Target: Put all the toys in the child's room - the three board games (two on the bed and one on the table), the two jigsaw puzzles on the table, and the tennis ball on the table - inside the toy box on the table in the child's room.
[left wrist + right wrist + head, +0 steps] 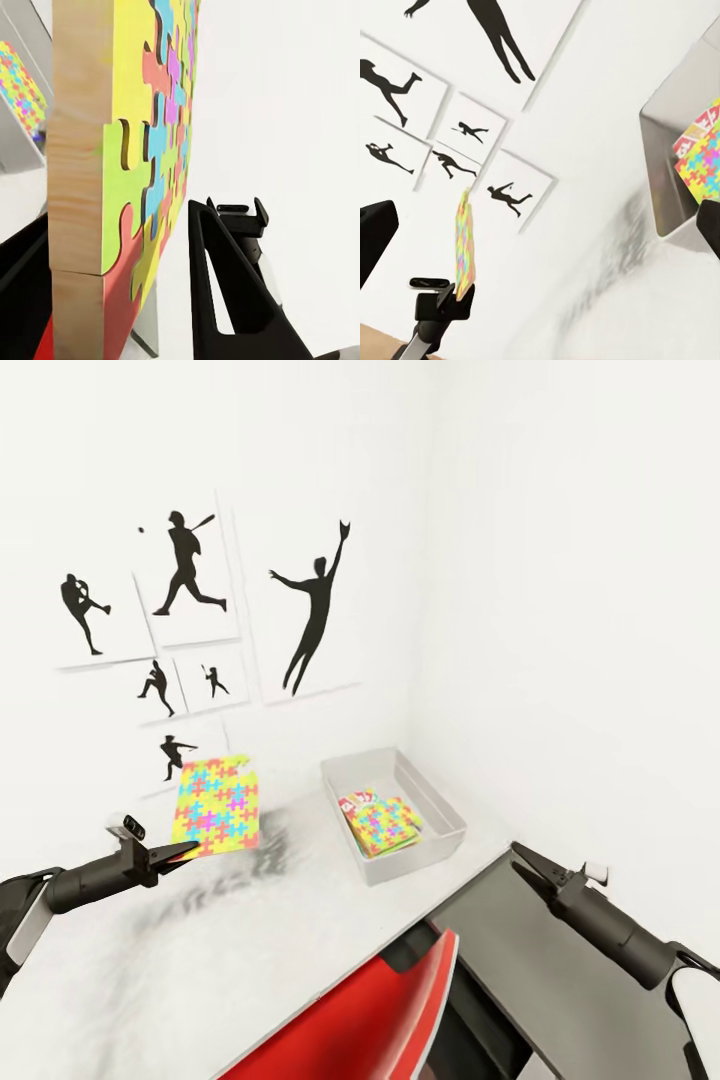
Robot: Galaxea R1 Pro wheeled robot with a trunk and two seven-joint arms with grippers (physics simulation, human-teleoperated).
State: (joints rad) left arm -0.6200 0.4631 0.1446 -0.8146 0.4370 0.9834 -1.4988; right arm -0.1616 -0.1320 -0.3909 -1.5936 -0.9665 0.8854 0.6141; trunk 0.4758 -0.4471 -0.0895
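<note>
My left gripper (185,852) is shut on the lower edge of a multicoloured jigsaw puzzle (218,805), holding it upright above the pale marbled table (200,960). Close up, the puzzle (112,165) stands between the black fingers (225,292). To its right on the table, in the room's corner, sits the light-grey toy box (440,800). Inside it lie another jigsaw puzzle (383,828) and, under that, part of a board game (356,800). My right gripper (522,862) hovers open beside the box. The tennis ball and bed are out of view.
A red chair back (380,1000) stands at the table's near edge. Right of the table is a lower dark-grey cabinet (560,960), under my right arm. White walls with black baseball silhouettes (315,610) close the corner behind the table.
</note>
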